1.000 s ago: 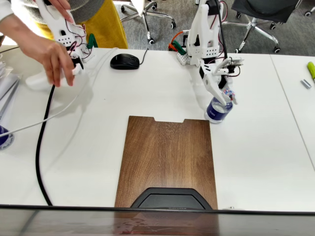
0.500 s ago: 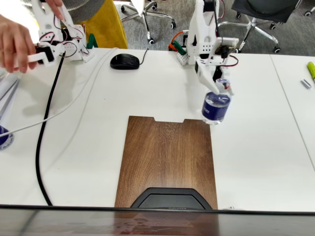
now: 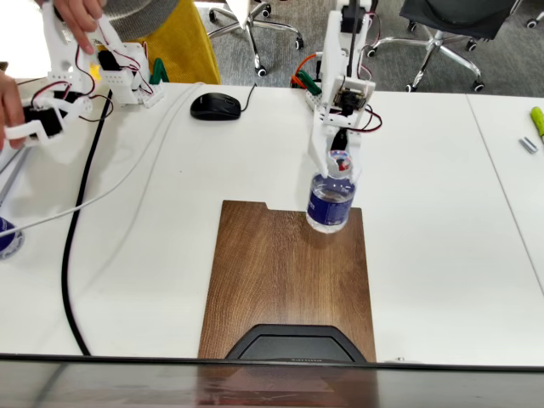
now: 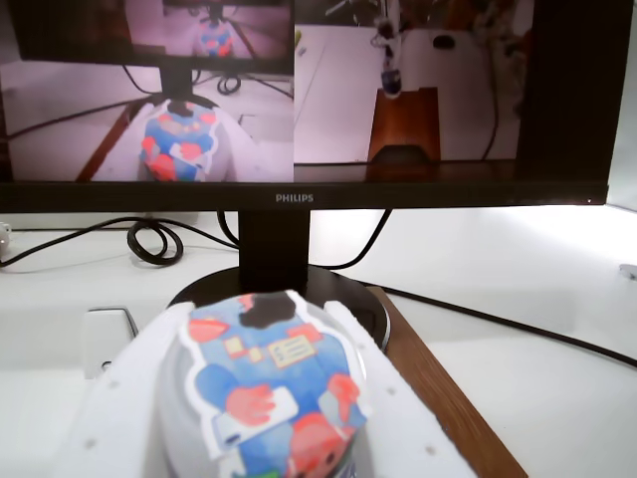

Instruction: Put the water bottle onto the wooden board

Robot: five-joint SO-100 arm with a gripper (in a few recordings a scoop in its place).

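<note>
arm reaching forward, end effector [image 3: 338,161] clamped closed

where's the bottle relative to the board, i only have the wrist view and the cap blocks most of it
Observer: In the fixed view the water bottle hangs over the far right corner of the wooden board, by the notched edge.
Operator: is it set down yet
Observer: Not yet; it tilts slightly, its base overlapping the board's corner.
Operator: end effector got it firmly
Observer: The end effector is closed on the bottle's neck just under the cap.
Operator: anything near the drop spot
Observer: A dark monitor base covers the board's near edge.
</note>
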